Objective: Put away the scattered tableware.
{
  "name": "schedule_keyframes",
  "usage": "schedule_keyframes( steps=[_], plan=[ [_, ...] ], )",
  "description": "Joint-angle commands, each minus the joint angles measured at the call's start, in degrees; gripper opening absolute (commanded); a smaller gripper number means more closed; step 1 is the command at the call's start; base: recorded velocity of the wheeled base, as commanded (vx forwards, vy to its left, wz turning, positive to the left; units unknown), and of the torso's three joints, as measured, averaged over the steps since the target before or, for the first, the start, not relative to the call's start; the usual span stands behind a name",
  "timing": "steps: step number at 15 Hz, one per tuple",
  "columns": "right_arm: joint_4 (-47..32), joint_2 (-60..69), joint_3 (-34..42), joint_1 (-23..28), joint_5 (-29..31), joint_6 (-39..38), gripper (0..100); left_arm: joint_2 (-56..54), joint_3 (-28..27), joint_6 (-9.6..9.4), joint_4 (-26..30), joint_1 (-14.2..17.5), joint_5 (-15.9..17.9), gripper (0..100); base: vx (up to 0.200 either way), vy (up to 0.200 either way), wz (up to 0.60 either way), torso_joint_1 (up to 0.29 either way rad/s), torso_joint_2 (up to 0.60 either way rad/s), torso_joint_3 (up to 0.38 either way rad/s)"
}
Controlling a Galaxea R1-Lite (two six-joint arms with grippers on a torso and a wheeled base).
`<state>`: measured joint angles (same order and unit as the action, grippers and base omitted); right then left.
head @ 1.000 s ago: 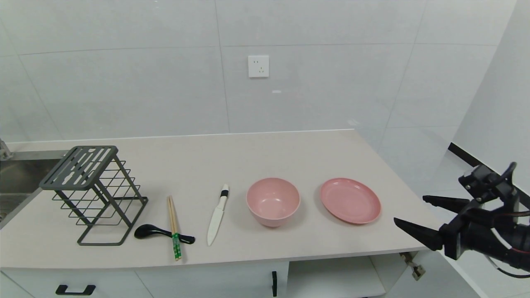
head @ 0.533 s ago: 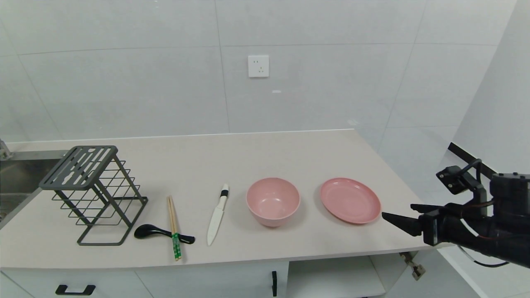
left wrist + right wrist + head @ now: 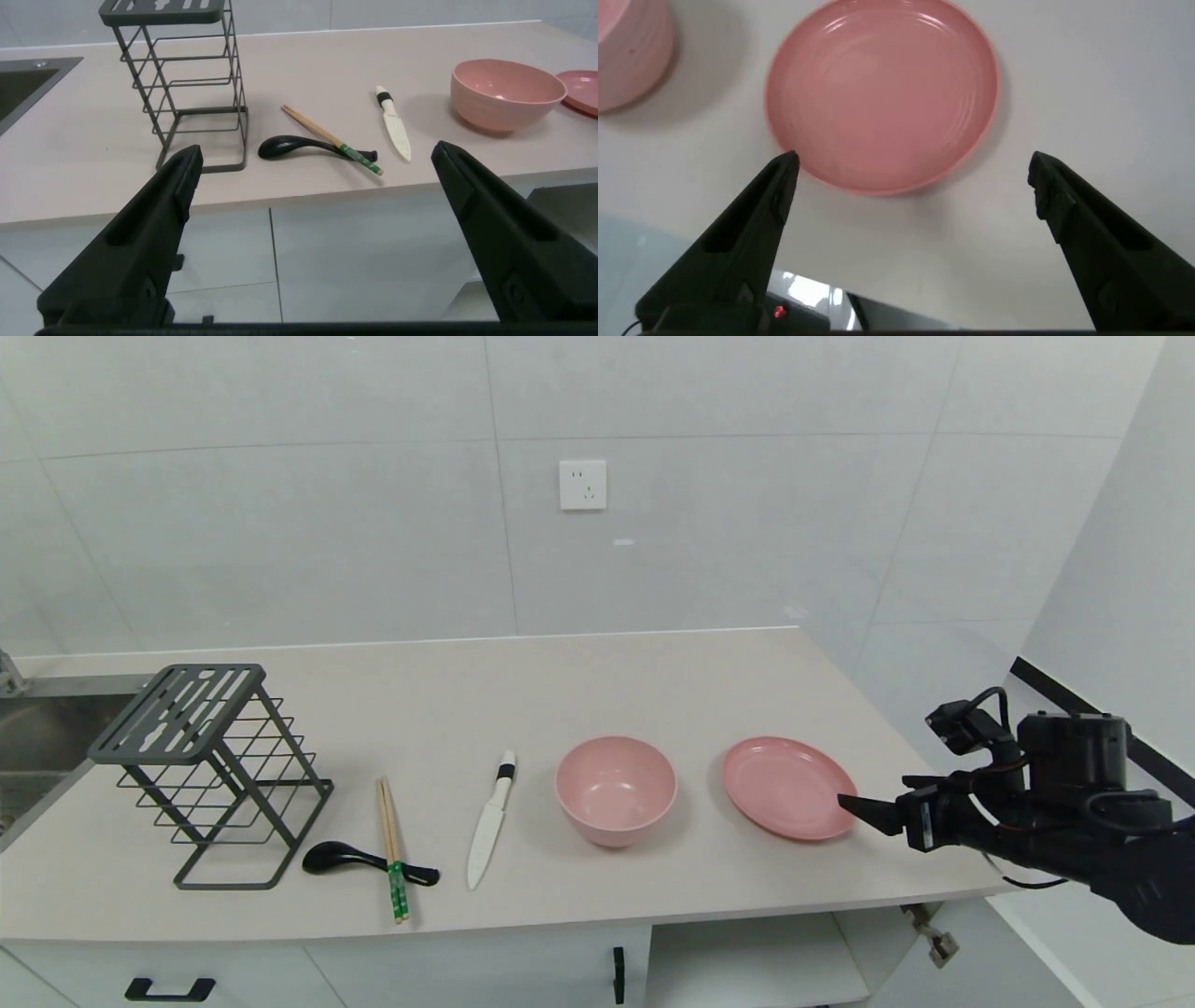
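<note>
One plate (image 3: 789, 787), one bowl (image 3: 616, 789), one knife (image 3: 487, 835), one spoon (image 3: 329, 857), two chopsticks (image 3: 390, 840) and one rack (image 3: 177, 709) sit on the worktop (image 3: 560, 691), the plate just ahead of the right arm's spread fingers (image 3: 873, 812).

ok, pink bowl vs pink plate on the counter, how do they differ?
The bowl is deep with tall walls; the plate is shallow and nearly flat. The plate is wider across than the bowl. The plate lies nearest the open right gripper; the bowl sits between the plate and the knife. Both are pink, upright, empty, resting on the counter.
</note>
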<state>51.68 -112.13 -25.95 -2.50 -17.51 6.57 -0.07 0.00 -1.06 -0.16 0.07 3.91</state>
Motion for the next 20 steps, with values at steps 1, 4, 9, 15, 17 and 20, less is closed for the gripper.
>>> schedule_keyframes(
  steps=[1, 4, 9, 15, 17, 20],
  plan=[
    [0.09, -4.24, -2.7, 0.04, -0.34, 0.11, 100, 0.07, 0.0, 0.01, -0.02, 0.01, -0.05, 100, 0.0, 0.0, 0.0, 0.0, 0.0, 0.0],
    [0.0, -9.34, -6.57, 0.48, -0.51, 0.11, 100, 0.07, 0.0, 0.01, 0.07, 0.01, -0.05, 100, 0.0, 0.0, 0.0, 0.0, 0.0, 0.0],
    [0.0, -13.99, -10.7, 0.57, -0.34, 0.46, 100, 0.07, 0.0, 0.01, -0.02, 0.01, 0.04, 100, 0.0, 0.0, 0.0, 0.0, 0.0, 0.0],
    [0.0, -21.11, -16.15, 0.13, -0.16, 0.28, 100, 0.07, 0.0, 0.01, 0.07, 0.01, 0.04, 100, 0.0, 0.0, 0.0, 0.0, 0.0, 0.0],
    [0.09, -21.46, -15.88, -0.93, -0.42, 0.55, 100, 0.07, 0.0, 0.01, 0.07, 0.01, -0.05, 100, 0.0, 0.0, 0.0, 0.0, 0.0, 0.0],
    [0.79, -21.55, -15.27, -3.3, -0.16, 0.46, 100, 0.07, 0.0, -0.08, 0.07, 0.01, 0.04, 100, 0.0, 0.0, 0.0, 0.0, 0.0, 0.0]
  ],
)
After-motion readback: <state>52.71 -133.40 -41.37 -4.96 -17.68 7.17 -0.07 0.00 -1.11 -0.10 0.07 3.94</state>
